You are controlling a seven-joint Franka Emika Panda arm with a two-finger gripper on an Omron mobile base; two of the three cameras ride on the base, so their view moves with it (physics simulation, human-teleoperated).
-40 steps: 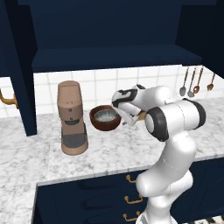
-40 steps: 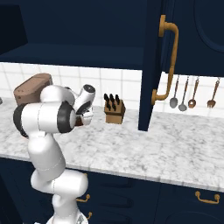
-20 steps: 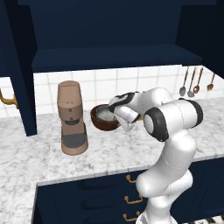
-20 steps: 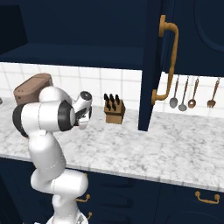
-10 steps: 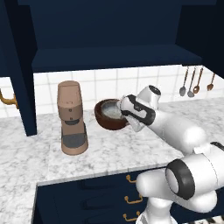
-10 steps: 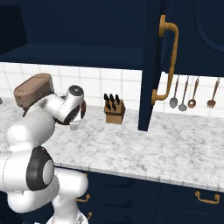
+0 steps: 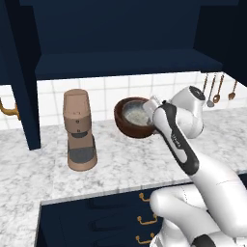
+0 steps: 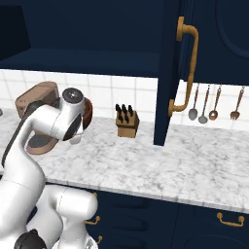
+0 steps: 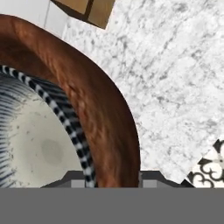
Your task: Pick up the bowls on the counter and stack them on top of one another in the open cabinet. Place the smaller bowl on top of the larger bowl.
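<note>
step: lift of nested bowls, judged | larger bowl (image 7: pixel 136 126) off the counter (image 7: pixel 58 181), tilted, right of coffee machine (image 7: pixel 79 129), below open cabinet (image 7: pixel 120 65) | smaller bowl (image 9: pixel 39 140) sits inside it, so one carry moves both | gripper (image 9: pixel 111 177) fingers pinch the brown rim, wall between them | knife block (image 8: pixel 127 121) near the bowls

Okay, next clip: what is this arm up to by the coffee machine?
The arm has the larger bowl by its rim and holds it tilted, apparently clear of the counter, with the smaller bowl already nested inside it. In the hand view the gripper straddles the brown wall at the rim, so the two bowls travel as one stack. The open cabinet shelf lies just above them; nothing has been put there yet. A brown coffee machine stands beside the bowls.
</note>
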